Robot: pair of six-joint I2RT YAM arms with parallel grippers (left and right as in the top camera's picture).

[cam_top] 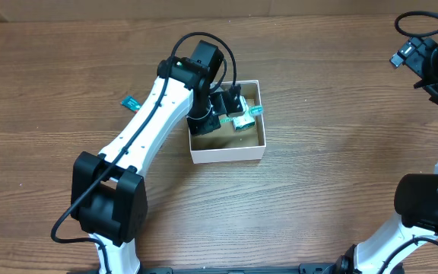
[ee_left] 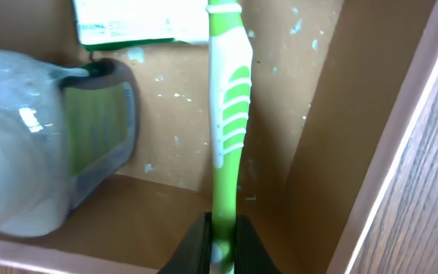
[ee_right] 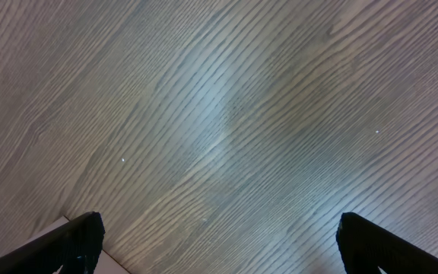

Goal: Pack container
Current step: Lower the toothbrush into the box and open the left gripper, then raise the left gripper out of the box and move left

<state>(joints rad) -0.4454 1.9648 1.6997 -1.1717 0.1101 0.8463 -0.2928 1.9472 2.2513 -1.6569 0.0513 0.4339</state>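
Note:
The container (cam_top: 226, 152) is a small white-walled box with a brown floor at the table's middle. My left gripper (cam_top: 220, 103) reaches down into it and is shut on a green toothbrush (ee_left: 228, 114), which is held above the box floor in the left wrist view. The left gripper's jaws (ee_left: 220, 247) clamp the handle's lower end. A clear pump bottle (ee_left: 44, 144) lies inside the box at the left, and a white and green packet (ee_left: 139, 21) lies beyond it. My right gripper (ee_right: 215, 243) is open and empty above bare table, at the far right edge in the overhead view (cam_top: 432, 65).
A small teal item (cam_top: 131, 102) lies on the table left of the left arm. The box's right wall (ee_left: 390, 175) rises close beside the toothbrush. Wood table surrounds the box on all sides.

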